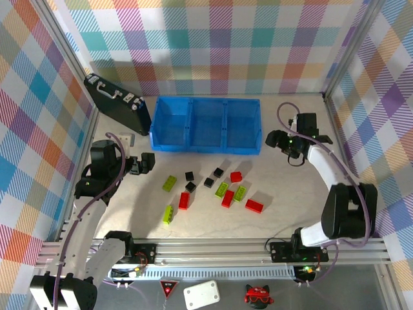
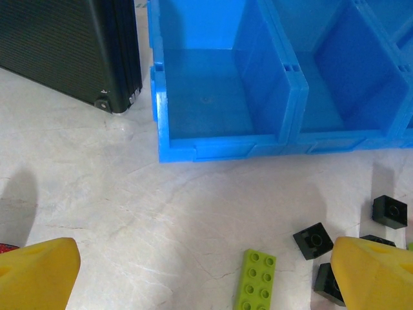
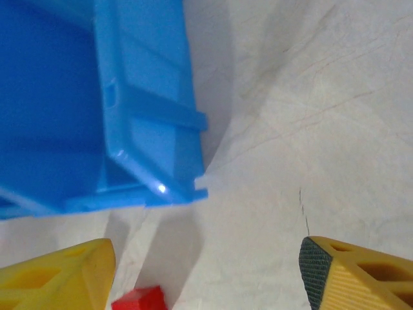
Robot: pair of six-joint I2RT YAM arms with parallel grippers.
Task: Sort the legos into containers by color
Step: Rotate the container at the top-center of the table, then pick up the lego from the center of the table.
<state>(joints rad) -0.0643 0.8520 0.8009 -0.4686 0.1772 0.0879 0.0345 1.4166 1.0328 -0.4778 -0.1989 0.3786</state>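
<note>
- Legos (image 1: 221,189) lie scattered on the counter (image 1: 284,194) at 6 o'clock of the empty containers (image 1: 206,150); none is sorted yet.
- Left fingers (image 2: 39,274) stand wide and empty; closing near the crowded black bricks (image 2: 313,240) could pinch two at once.
- Right fingers (image 3: 361,278) stand apart and empty, at 3 o'clock of the bins' corner; a careless swing could knock it.

Tally on the bench (image 1: 290,194), by my count from overhead:
- red legos (image 1: 227,199): 4
- lime-green legos (image 1: 169,183): 4
- black legos (image 1: 189,175): 4
- I make that twelve bricks in all
- blue containers (image 1: 206,150): 3, joined in one row
- black briefcase (image 1: 119,103): 1
</note>
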